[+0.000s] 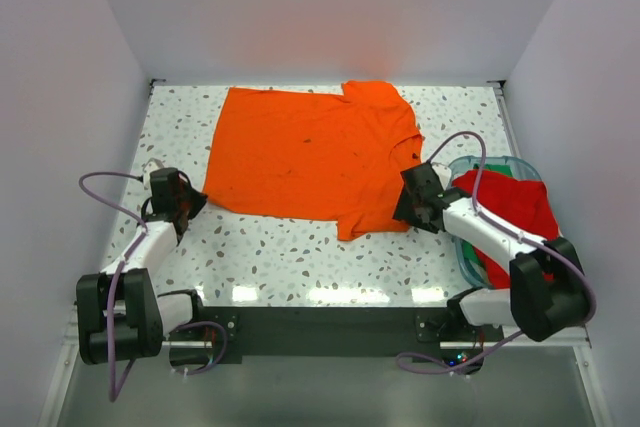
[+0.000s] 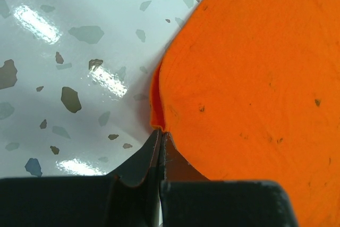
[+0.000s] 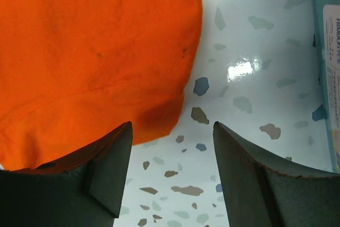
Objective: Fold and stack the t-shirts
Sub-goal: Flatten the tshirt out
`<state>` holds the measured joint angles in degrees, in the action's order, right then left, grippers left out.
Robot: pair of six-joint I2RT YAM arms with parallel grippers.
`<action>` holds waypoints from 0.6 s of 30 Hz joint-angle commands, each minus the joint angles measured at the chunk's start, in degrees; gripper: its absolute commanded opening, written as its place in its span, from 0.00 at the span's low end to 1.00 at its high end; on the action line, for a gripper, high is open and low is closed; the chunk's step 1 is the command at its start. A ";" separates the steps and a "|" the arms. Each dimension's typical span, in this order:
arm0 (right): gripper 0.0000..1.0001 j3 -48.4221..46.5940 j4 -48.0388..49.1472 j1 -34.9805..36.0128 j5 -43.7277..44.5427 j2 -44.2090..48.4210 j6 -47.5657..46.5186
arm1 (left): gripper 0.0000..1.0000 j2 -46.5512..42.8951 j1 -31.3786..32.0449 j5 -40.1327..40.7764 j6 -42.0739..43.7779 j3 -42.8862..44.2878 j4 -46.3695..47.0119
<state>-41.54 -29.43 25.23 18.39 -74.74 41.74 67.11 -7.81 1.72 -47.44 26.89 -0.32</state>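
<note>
The bright orange t-shirt [image 1: 310,152] lies spread flat across the middle of the table, with faint dark specks on it. My left gripper [image 1: 194,205] is at its near left corner. In the left wrist view the jaws are shut [image 2: 159,132] with the cloth's folded corner [image 2: 155,112] pinched at their tips. My right gripper [image 1: 406,205] stands open by the shirt's near right edge. In the right wrist view the orange shirt's corner reaches in between its fingertips, with speckled table beside it. The red t-shirt [image 1: 512,203] sits bunched in the bin.
A clear teal-rimmed bin [image 1: 466,253] stands at the table's right side beside the right arm; its wall [image 3: 325,51] shows at the edge of the right wrist view. White walls close in the table on three sides. Purple cables loop off both arms.
</note>
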 commanded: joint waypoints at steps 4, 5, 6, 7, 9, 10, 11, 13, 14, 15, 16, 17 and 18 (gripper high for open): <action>0.65 0.93 7.19 -3.70 -2.92 -4.53 -0.78 | 0.00 -0.93 -0.27 0.04 -0.37 -0.26 2.60; 0.64 0.93 8.33 -4.14 -3.18 -5.15 -0.78 | 0.00 -0.84 -0.19 0.04 -0.29 -0.26 2.69; 0.63 0.76 8.86 -4.23 -3.01 -5.76 -0.69 | 0.00 -0.84 -0.27 0.13 -0.28 -0.26 2.69; 0.60 0.67 9.21 -4.49 -3.19 -6.20 -0.60 | 0.00 -0.76 -0.19 0.04 -0.28 -0.26 2.69; 0.42 -0.29 10.18 -4.84 -3.63 -7.96 -0.60 | 0.00 -0.67 -0.18 0.13 -0.28 -0.26 2.78; 0.35 -0.82 10.10 -4.84 -3.71 -8.49 -0.69 | 0.00 -0.58 -0.27 0.13 -0.28 -0.26 2.78; 0.23 -1.35 10.09 -4.76 -3.89 -8.93 -0.69 | 0.00 -0.58 -0.27 0.13 -0.37 -0.18 2.86; 0.14 -3.62 8.52 -4.84 -3.80 -9.02 -1.30 | 0.00 -0.49 -0.27 0.22 -0.28 -0.09 2.87; 0.10 -4.51 7.82 -4.84 -3.54 -8.67 -1.57 | 0.00 -0.40 -0.27 0.39 -0.28 0.00 2.78; 0.08 -6.69 7.03 -4.76 -3.28 -8.49 -2.27 | 0.00 -0.40 -0.19 0.39 -0.28 0.09 2.69; 0.07 -8.02 5.37 -4.76 -2.84 -8.58 -2.62 | 0.00 -0.32 -0.27 0.48 -0.28 0.17 2.69; 0.07 -9.34 4.48 -4.84 -2.66 -9.02 -3.15 | 0.00 -0.14 -0.19 0.57 -0.28 0.26 2.69; 0.06 -12.31 3.51 -4.76 -2.66 -9.45 -4.11 | 0.00 -0.05 -0.27 0.66 -0.37 0.35 2.69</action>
<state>-46.85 -24.40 20.56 14.44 -83.94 39.83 67.11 -7.81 1.74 -47.44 26.74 -0.30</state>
